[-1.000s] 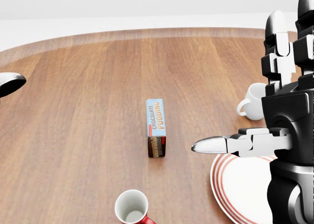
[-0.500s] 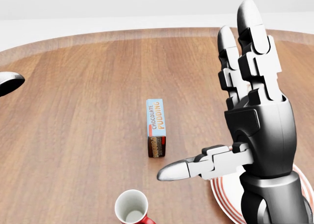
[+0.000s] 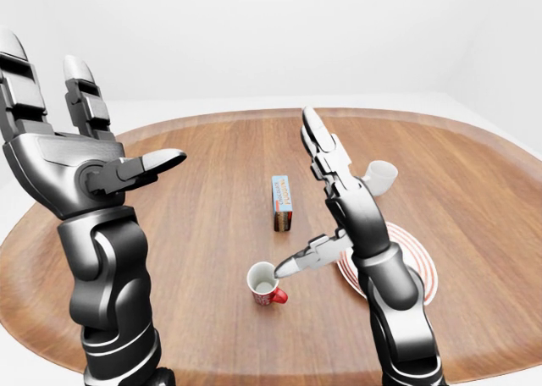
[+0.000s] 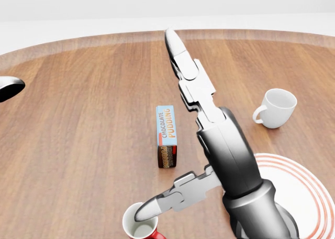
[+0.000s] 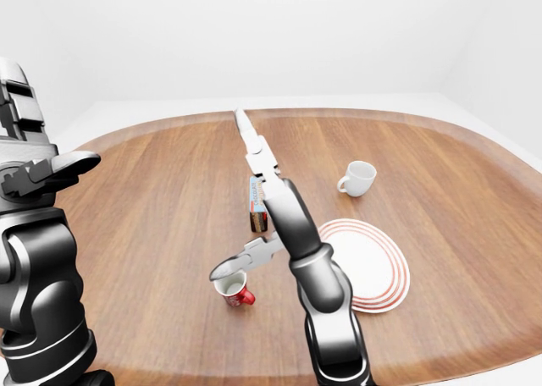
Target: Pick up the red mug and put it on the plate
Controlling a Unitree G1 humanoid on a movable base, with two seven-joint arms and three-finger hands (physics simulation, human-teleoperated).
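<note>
One red mug (image 3: 266, 285) stands upright on the wooden tabletop (image 3: 195, 225), toward the bottom of the left-eye view, its white inside showing and its handle turned to the lower right. In the head view the bottom edge cuts it off, so only the rim, the white inside and part of the red handle can be seen there. The right hand (image 4: 209, 139) hangs over it with its fingers (image 4: 183, 66) spread apart and stretched straight toward the top of the view, while the thumb reaches down and left until its tip lies over the mug's rim; whether the thumb touches the rim cannot be told. Nothing is clamped in that hand. Just to the right of the mug lies the white plate (image 5: 377, 263) with red rings, and in the left-eye view the right forearm hides its left part. A chocolate pudding box (image 4: 167, 136) stands on end above the mug, near it but apart, with open wood between them. A white cup (image 4: 276, 108) sits further to the upper right, well apart from the plate. The left hand (image 3: 80, 162) is raised at the left of the left-eye view, fingers apart and empty, its upper fingertips cut by the frame's edge. Bare wood runs wide to the left of the mug and along the tabletop's curved rim.
</note>
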